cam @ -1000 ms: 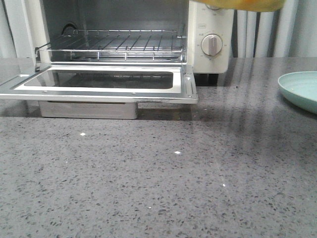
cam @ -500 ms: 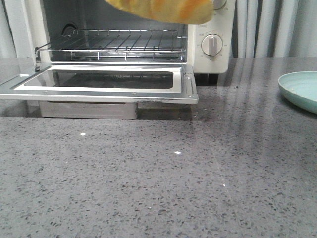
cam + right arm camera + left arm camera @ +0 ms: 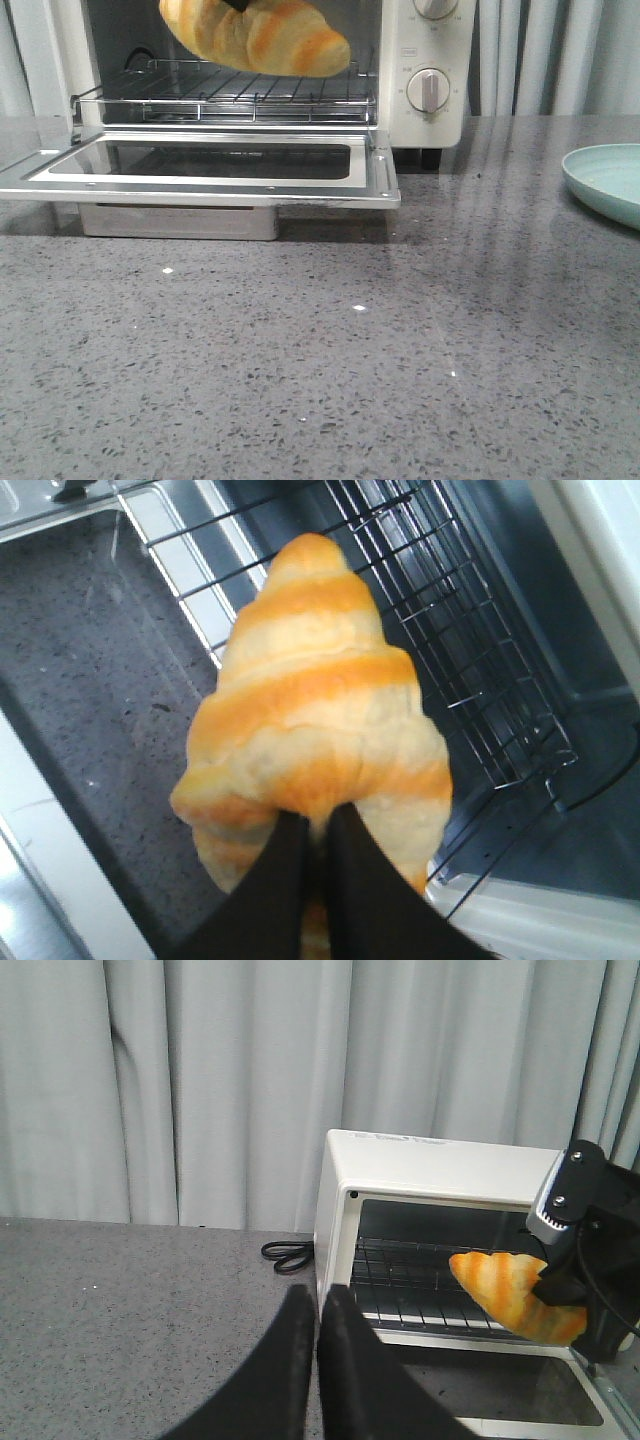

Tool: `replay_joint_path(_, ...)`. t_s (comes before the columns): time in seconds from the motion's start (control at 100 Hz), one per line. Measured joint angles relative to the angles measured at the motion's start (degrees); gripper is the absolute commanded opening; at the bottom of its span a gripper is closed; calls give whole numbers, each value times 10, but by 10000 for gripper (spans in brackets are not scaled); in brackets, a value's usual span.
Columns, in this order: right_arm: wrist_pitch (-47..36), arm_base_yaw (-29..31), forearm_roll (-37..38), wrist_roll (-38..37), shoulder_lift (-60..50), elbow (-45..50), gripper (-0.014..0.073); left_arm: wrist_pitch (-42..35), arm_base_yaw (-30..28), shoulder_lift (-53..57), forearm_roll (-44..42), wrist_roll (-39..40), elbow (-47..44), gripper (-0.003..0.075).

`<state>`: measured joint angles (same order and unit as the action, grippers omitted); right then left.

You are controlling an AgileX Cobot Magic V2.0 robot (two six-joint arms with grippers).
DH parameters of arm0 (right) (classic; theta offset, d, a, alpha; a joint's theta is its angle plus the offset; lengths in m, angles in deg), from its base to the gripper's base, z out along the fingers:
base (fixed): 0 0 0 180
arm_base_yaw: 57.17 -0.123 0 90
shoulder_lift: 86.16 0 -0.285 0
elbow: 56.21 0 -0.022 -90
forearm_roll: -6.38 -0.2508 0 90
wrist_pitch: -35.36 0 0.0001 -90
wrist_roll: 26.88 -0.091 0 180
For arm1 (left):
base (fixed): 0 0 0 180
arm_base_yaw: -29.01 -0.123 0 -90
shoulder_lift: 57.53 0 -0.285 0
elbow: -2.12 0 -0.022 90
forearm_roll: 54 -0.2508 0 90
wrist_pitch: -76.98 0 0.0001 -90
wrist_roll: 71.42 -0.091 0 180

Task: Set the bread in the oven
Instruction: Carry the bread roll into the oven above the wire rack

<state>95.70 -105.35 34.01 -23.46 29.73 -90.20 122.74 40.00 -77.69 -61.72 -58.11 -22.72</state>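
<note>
One of each task object: one bread, one oven.
Bread [image 3: 255, 37]: golden-brown roll with paler cream stripes, held in the air in front of the open cavity, above the wire rack and not touching it.
Long axis: in the front view it runs roughly from 10 o'clock to 4 o'clock, the tapered end low at about 4 o'clock; the other end is cut off by the frame edge. In the right wrist view the tapered tip points away from the fingers, out over the rack.
Oven [image 3: 440, 110]: cream-white body, door [image 3: 200, 170] folded down flat and open toward the camera, dark glass window facing up.
Wire rack [image 3: 225, 95]: one, level inside the cavity, bare.
Knobs: two round ones on the panel at 3 o'clock of the cavity, the upper one partly cut off.
Right gripper [image 3: 312, 880]: dark fingers pinched narrowly on the broad end of the bread, nearly together.
Left gripper [image 3: 315, 1360]: fingers pressed together, nothing between them, over the grey counter [image 3: 320, 380] beside the oven.
Plate [image 3: 610, 180]: one pale green plate at 3 o'clock on the counter, well apart from the oven.
Cable [image 3: 288, 1255]: one black loop lying by the oven's side.
</note>
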Motion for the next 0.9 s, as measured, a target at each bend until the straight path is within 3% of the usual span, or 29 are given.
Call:
replay_joint_path(0.4,-75,42,9,0,39,-28,-68,18,0,0,0,0,0,-21)
replay_joint_path(0.9,-137,44,16,0,64,-28,-67,28,0,0,0,0,0,-21)
